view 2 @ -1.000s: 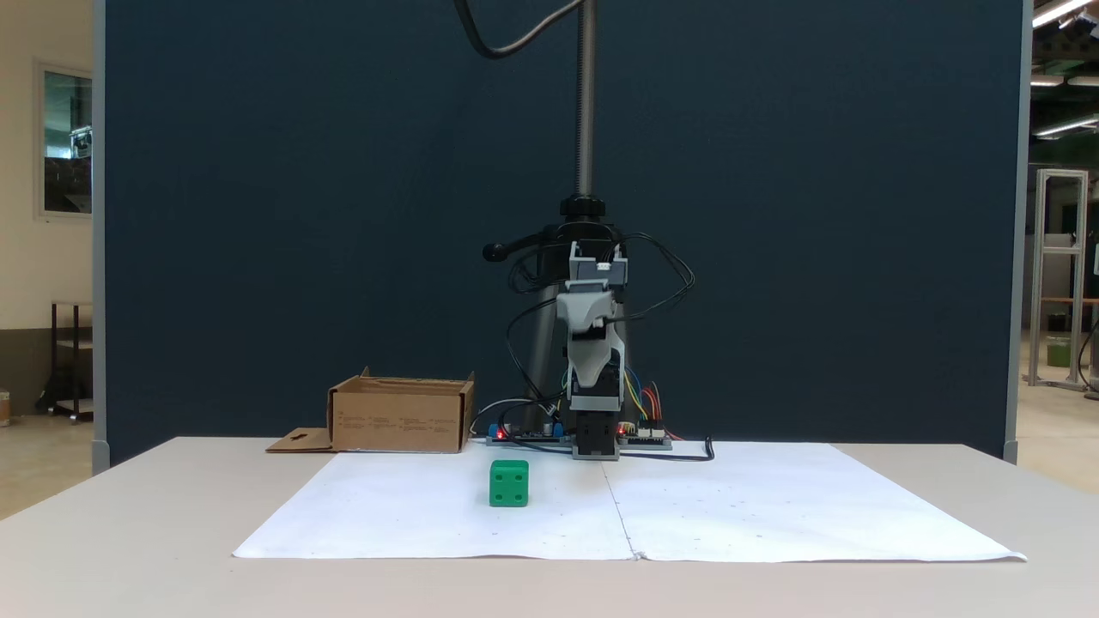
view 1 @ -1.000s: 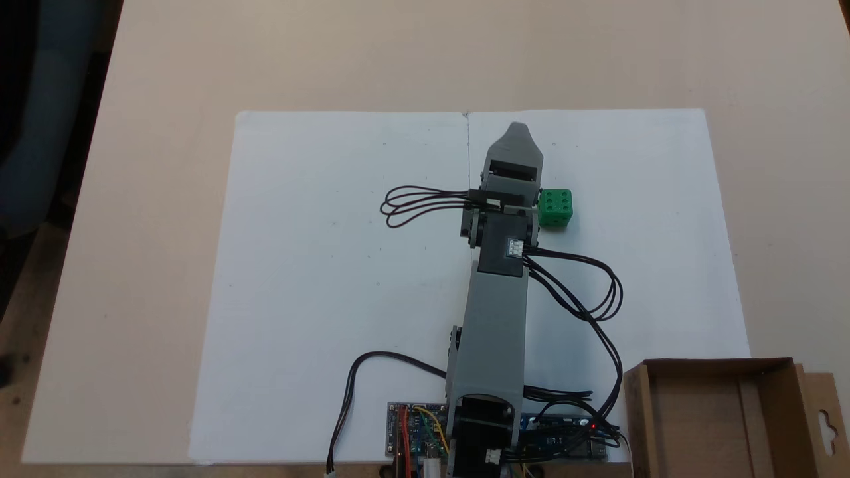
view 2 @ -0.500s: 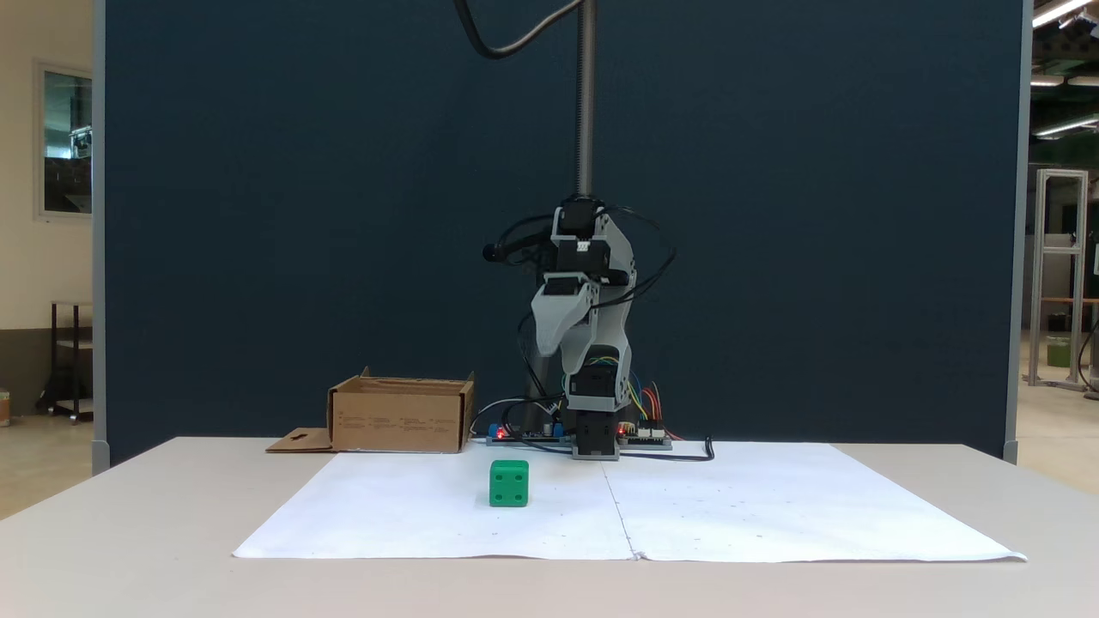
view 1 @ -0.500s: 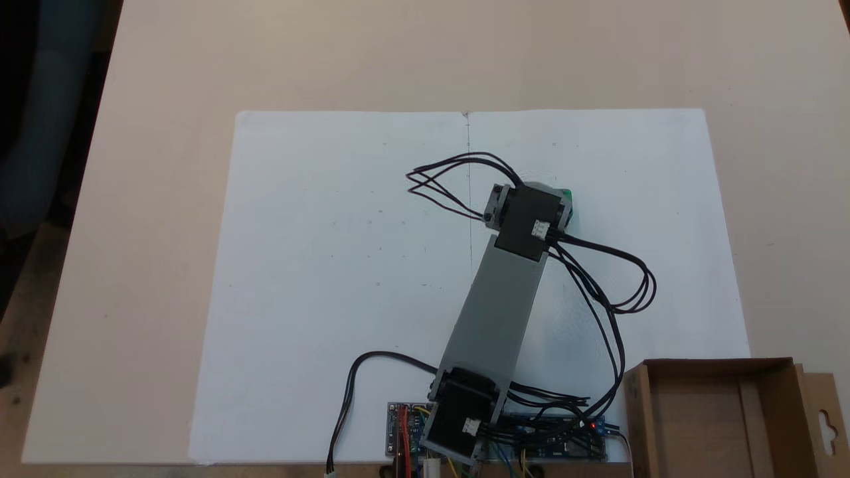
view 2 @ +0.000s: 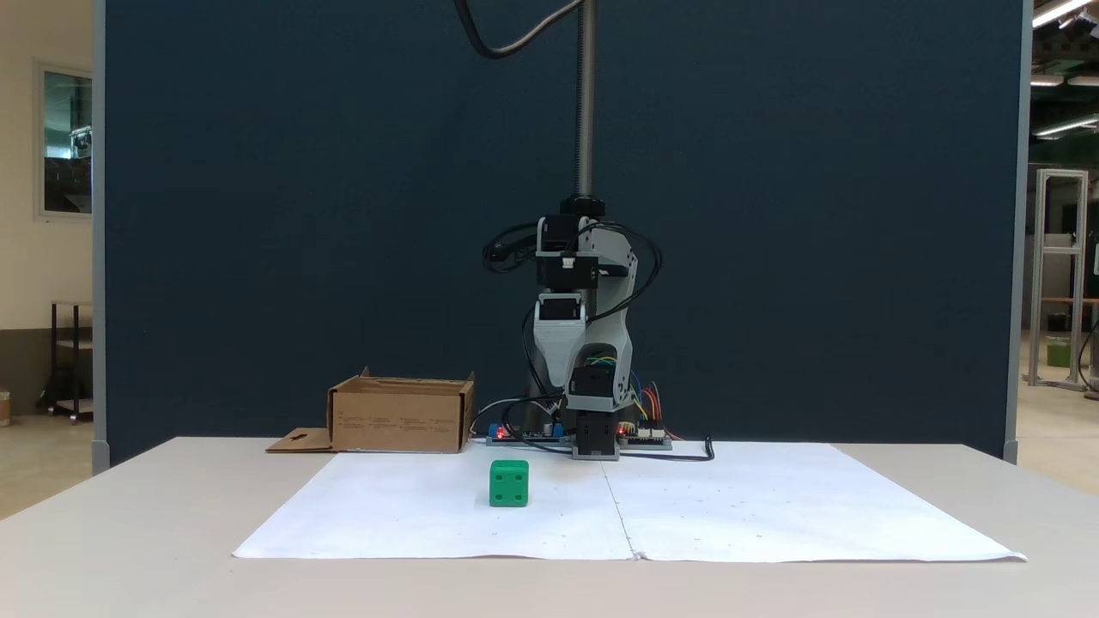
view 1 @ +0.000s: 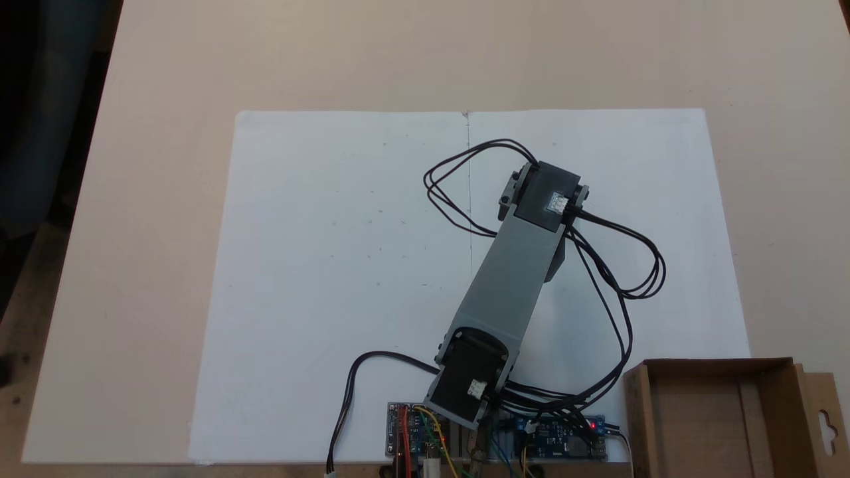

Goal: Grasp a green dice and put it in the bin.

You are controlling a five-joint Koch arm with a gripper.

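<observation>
The green dice [view 2: 509, 483] rests on the white paper, left of its centre crease, four pips facing that fixed view. In the top-down fixed view the grey arm [view 1: 514, 279] reaches over the spot and covers the dice. My gripper [view 2: 562, 382] hangs tip-down beneath the raised arm, well above the table, up and to the right of the dice and further back. Only one grey jaw is visible, so its state is unclear. The bin [view 1: 720, 415] is a brown cardboard box at the bottom right, and in the other fixed view the bin [view 2: 402, 418] stands at the back left.
White paper [view 1: 332, 265] covers the middle of the beige table. Circuit boards [view 1: 415, 435] and loose black cables [view 1: 637, 265] lie around the arm's base. The bin's flap [view 2: 296, 442] lies flat beside it. A stand pole [view 2: 585, 103] rises behind the arm.
The arm has swung right in the top-down view and its elbow now reaches over the dice. The gripper has folded down under the arm. The dice has not moved.
</observation>
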